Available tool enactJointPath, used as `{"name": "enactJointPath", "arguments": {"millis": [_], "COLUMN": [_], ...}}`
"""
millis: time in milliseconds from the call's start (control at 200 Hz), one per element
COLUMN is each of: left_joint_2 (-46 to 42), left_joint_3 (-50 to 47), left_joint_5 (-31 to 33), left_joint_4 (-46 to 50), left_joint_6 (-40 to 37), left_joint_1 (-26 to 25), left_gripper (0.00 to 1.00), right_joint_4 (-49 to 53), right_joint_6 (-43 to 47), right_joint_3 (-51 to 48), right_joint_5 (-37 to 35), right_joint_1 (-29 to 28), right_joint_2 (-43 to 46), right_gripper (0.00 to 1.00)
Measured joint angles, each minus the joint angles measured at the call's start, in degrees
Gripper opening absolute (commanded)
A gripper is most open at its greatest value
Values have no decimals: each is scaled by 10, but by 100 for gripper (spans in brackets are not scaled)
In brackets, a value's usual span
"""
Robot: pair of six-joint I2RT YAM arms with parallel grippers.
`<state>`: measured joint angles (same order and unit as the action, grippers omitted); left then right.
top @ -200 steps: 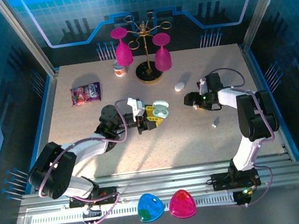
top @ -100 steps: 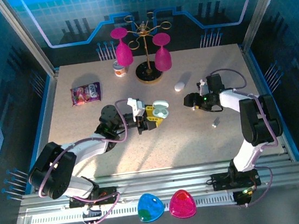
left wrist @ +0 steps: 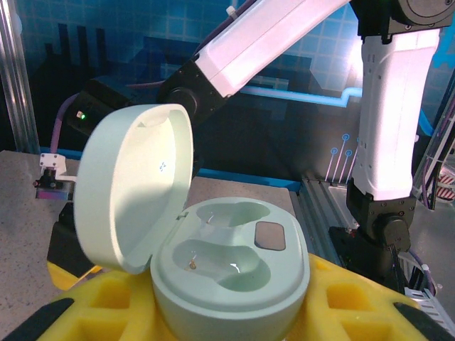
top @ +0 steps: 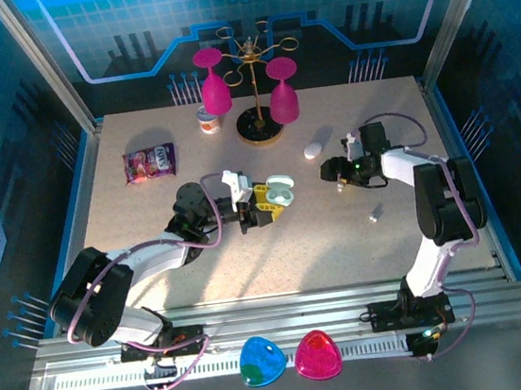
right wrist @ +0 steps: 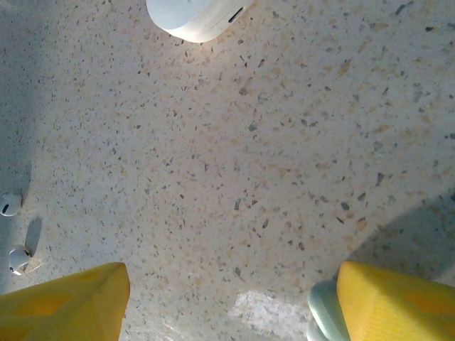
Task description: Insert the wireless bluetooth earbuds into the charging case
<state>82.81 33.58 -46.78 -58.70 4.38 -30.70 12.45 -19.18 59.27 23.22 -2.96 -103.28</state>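
Mint case (left wrist: 234, 270), lid up, both sockets empty. It was clamped between the yellow pads (left wrist: 99, 305) of my left gripper (top: 266, 204), exactly as a second before. Item unmoved.

Right arm: over the last second my wrist drew a little toward 12 o'clock in the top view, while my right gripper (right wrist: 227, 298) barely shifted. I judged this a re-aiming, not a pick. Nothing had gone into the case, so the task stood at its start.

Right fingers (right wrist: 64, 298): spread wide, holding nothing, hovering over bare table (right wrist: 249, 177).

Buds (right wrist: 10, 204): two, white, lying on the table at 9 o'clock in the right wrist view, outside the span of those fingers.

White case (right wrist: 195, 18): at 12 o'clock in that view, well apart from the buds.
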Motion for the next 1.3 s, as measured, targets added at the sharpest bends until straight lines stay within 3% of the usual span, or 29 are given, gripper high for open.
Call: {"name": "enactJointPath", "arguments": {"millis": [425,860,1301], "left_joint_2": [0,0,0], "left_joint_3": [0,0,0], "left_joint_5": [0,0,0], "left_joint_4": [4,4,4], "left_joint_6": [0,0,0], "left_joint_1": [0,0,0], "left_gripper": [28,28,28], "right_joint_4": [-10,-33,-72], "right_joint_6": [2,-11,-33], "right_joint_3": [-15,-54,-77], "right_joint_5": [26,54,96], "right_joint_1": [8,24,28], "right_joint_2": [-12,-1,-1], "right_gripper": [74,51,42]}}
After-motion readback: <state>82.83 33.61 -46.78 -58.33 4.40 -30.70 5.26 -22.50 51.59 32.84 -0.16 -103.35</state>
